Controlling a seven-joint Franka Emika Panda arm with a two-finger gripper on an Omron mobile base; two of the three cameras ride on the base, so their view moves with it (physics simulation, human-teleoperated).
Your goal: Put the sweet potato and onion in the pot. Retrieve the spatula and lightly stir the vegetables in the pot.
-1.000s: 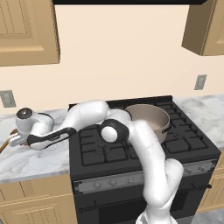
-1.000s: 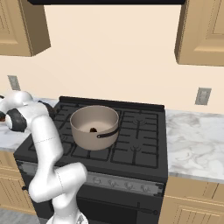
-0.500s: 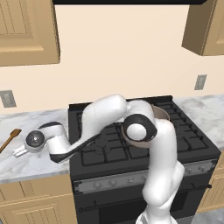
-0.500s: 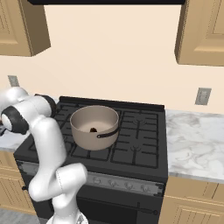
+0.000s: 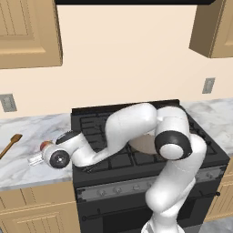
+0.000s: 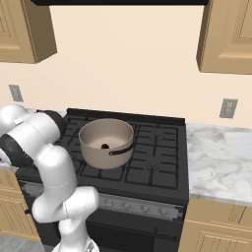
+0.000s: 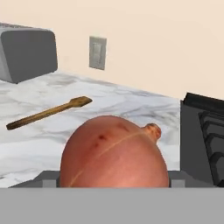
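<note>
One smooth round onion [image 7: 113, 153] | gripper [image 5: 40, 154] jaws closed on it | slim wooden spatula [image 7: 48, 112] on marble counter [image 7: 131, 109]

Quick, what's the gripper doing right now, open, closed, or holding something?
Gripper: holding the onion, over the counter.

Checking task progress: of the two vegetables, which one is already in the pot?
The sweet potato: the small dark lump on the floor of the pot. The reddish onion is in the gripper, over the marble counter left of the stove.
</note>
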